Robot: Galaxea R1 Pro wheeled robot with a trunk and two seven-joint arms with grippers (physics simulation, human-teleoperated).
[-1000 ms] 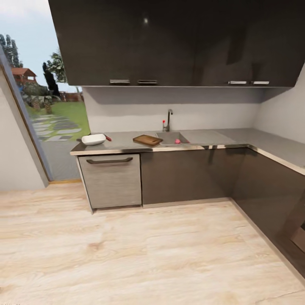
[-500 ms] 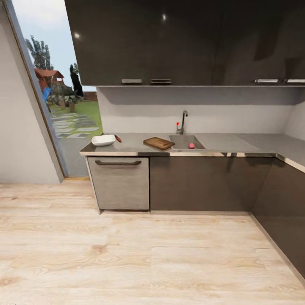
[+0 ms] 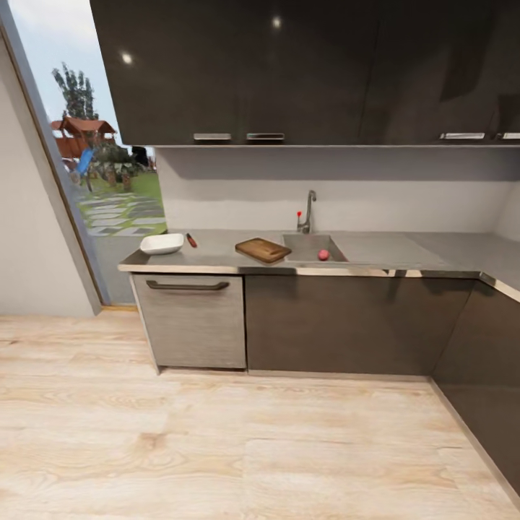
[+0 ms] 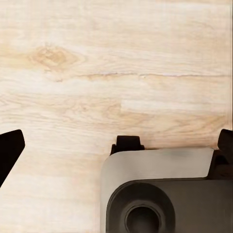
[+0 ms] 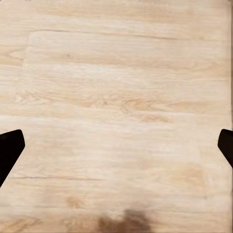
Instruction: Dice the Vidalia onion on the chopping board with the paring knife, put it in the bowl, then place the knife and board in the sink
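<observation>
Pointing down at the wooden floor (image 5: 116, 97), the right gripper (image 5: 116, 145) shows its two dark fingertips (image 5: 9, 145) at opposite borders of its wrist view, so the jaws stand wide with nothing between; the left gripper (image 4: 116, 145) reads the same, wide and empty, above the robot's grey base (image 4: 160, 189). Judgement: arms are stowed low for travel, not for reaching. Head view: the countertop (image 3: 217, 249) lies ahead, well apart from the robot, open floor between. The Vidalia onion (image 3: 323, 254), rendered reddish, rests in the sink (image 3: 307, 245) near its front right corner, faucet (image 3: 309, 209) behind. The chopping board (image 3: 263, 250) sits just beside the sink's left rim, handy for dicing. The bowl (image 3: 162, 243) stands near the counter's left end, the paring knife (image 3: 191, 240) just beside it. Cabinets (image 3: 325, 72) overhang; right-hand counter return narrows room there.
</observation>
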